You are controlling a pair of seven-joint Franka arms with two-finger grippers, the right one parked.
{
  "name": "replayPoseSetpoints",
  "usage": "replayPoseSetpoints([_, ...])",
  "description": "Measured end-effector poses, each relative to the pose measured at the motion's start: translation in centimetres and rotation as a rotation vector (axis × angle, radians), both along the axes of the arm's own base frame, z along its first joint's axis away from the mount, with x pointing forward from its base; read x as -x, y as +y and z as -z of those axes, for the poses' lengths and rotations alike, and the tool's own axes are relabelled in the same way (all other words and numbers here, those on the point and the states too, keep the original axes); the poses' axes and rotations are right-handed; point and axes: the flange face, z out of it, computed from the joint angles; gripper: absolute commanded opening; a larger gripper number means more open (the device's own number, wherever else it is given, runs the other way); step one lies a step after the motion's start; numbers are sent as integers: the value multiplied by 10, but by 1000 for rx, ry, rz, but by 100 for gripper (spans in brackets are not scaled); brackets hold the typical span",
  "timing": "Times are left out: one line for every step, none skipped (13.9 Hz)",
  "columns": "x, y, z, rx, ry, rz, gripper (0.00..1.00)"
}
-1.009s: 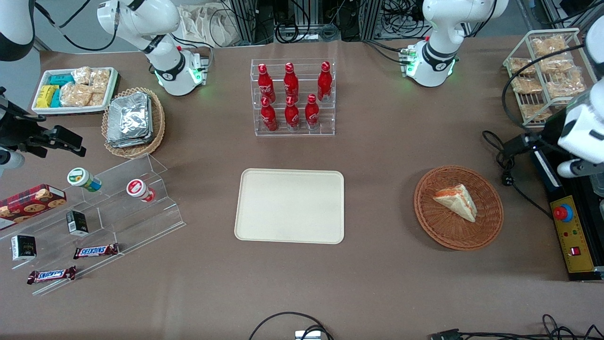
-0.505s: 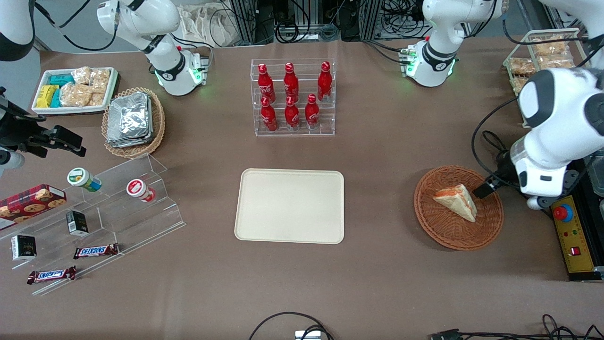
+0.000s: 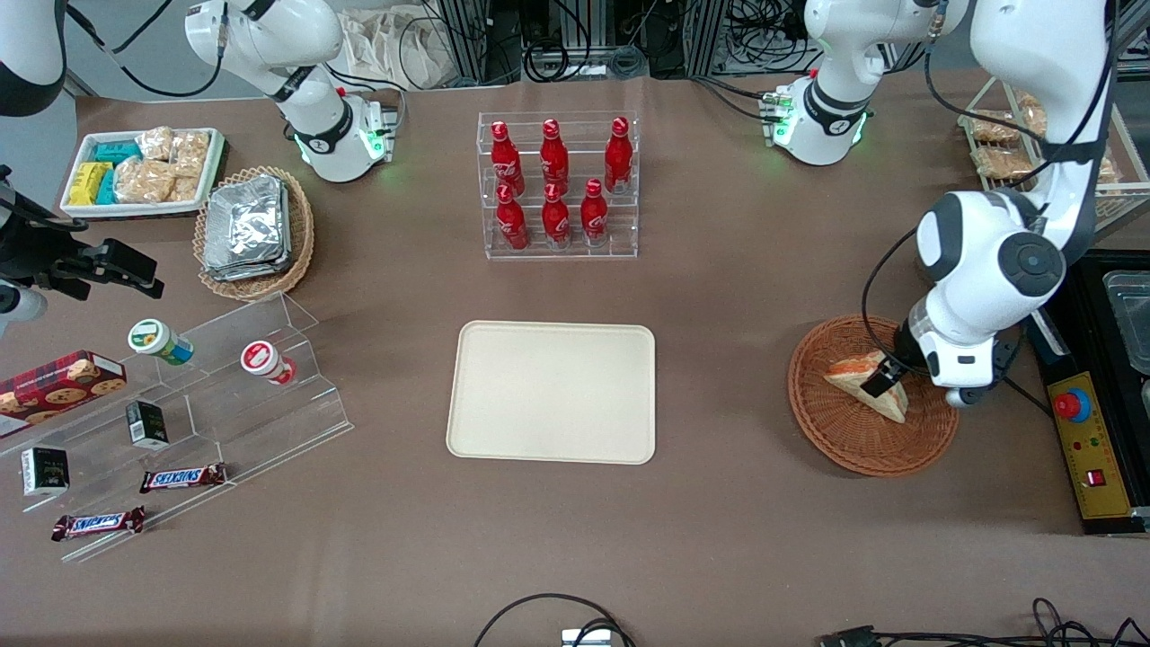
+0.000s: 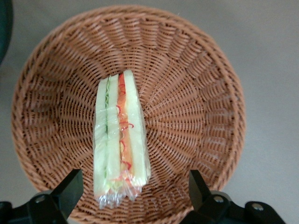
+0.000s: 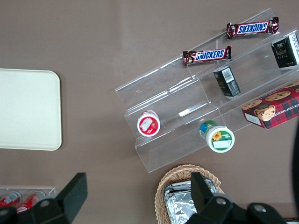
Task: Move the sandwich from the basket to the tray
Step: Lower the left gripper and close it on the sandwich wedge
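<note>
Since half a second ago the working arm has come down, and its gripper (image 3: 880, 377) now hangs directly over the round reddish-brown woven wicker basket (image 3: 844, 440), where before it was higher up. Nothing else has shifted.

From the wrist view, the gripper (image 4: 135, 193) is spread wide, one dark finger (image 4: 70, 189) on each side of the sandwich, and it holds nothing. Whether the fingertips touch the wrapping cannot be told.

The small triangular sandwich of pale white bread with orange-red and green filling (image 3: 864, 384) lies in the middle of the basket (image 4: 196, 93), lying between the open fingers with its layered edge facing the wrist camera (image 4: 119, 140). A clear film wraps it.

The large flat cream-beige rectangular tray (image 3: 552, 392) sits well apart from the basket, toward the parked arm's end of the brown surface (image 3: 719, 539), with nothing on it.

Farther from the front camera than the tray stands a clear acrylic rack of red bottles (image 3: 557, 184). Toward the parked arm's end are a lighter tan wicker basket of foil packets (image 3: 253, 232), a white tray of snack packets (image 3: 144, 171) and a clear stepped display stand with small snack items (image 3: 180, 422).
</note>
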Motion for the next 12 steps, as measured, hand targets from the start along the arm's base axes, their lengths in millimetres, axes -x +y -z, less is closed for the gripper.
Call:
replayPoseSetpoints([0, 0, 9, 1, 2, -4, 100])
replayPoseSetpoints([-1, 0, 17, 1, 7, -8, 100])
replayPoseSetpoints([-1, 0, 23, 2, 9, -12, 100])
replayPoseSetpoints([-1, 1, 26, 2, 12, -14, 98])
replayPoseSetpoints([-1, 1, 29, 2, 15, -18, 88])
replayPoseSetpoints([-1, 1, 30, 2, 17, -22, 77])
replayPoseSetpoints([-1, 1, 30, 2, 17, -29, 62])
replayPoseSetpoints([-1, 2, 30, 2, 17, -35, 40])
replayPoseSetpoints([-1, 2, 31, 2, 18, -39, 21])
replayPoseSetpoints([-1, 2, 31, 2, 18, -42, 4])
replayPoseSetpoints([-1, 2, 31, 2, 18, -44, 0])
replayPoseSetpoints([-1, 2, 30, 2, 17, -44, 0])
